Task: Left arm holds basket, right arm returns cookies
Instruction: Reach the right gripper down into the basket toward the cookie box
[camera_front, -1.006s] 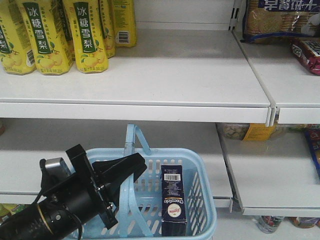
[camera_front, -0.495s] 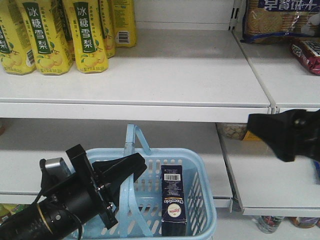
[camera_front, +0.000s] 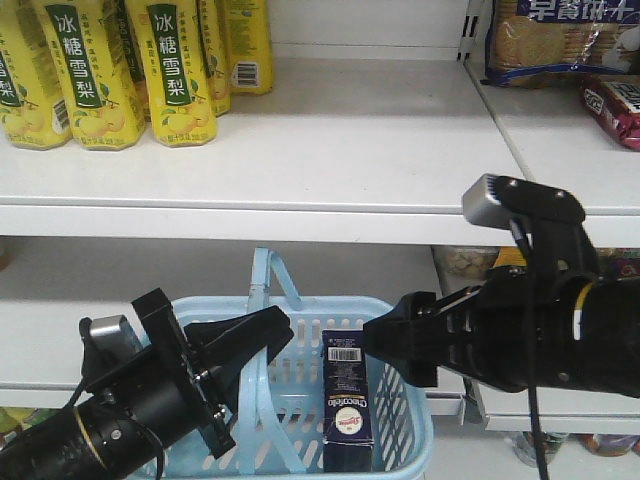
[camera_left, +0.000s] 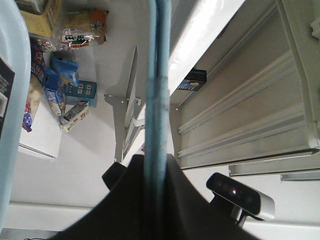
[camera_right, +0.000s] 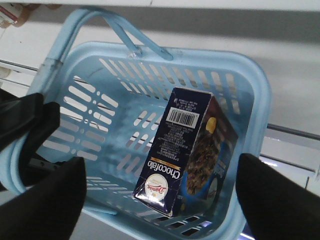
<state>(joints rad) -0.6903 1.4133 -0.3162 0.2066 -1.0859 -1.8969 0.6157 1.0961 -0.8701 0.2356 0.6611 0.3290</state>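
- The left gripper (camera_front: 262, 338) is closed on one raised handle (camera_front: 272, 272) of the basket (camera_front: 405, 425). In the left wrist view the blue bar runs straight up between its dark fingers (camera_left: 125, 200).
- The basket hangs in front of the lower shelf (camera_front: 90, 330), below the upper shelf (camera_front: 330, 150).
- The cookies (camera_front: 347, 405) are inside the basket, toward its right side in the front view. The box stands on end, with the barcode label at the top and the round white logo lower down.
- In the right wrist view the box (camera_right: 175, 155) leans a little, and its cookie picture faces the right-hand wall.
- The right gripper (camera_front: 385, 338) reaches in from the right, with its tip just beside the top right corner of the box. We cannot tell whether it touches.
- Its fingers (camera_right: 50, 200) are spread wide. In its own view they sit at the two lower corners, the box lies in the gap between them, and nothing is held.
- Yellow bottles (camera_front: 180, 70) stand at the left end of the upper shelf.
- Biscuit packs (camera_front: 560, 40) lie on the neighbouring shelf at the upper right.
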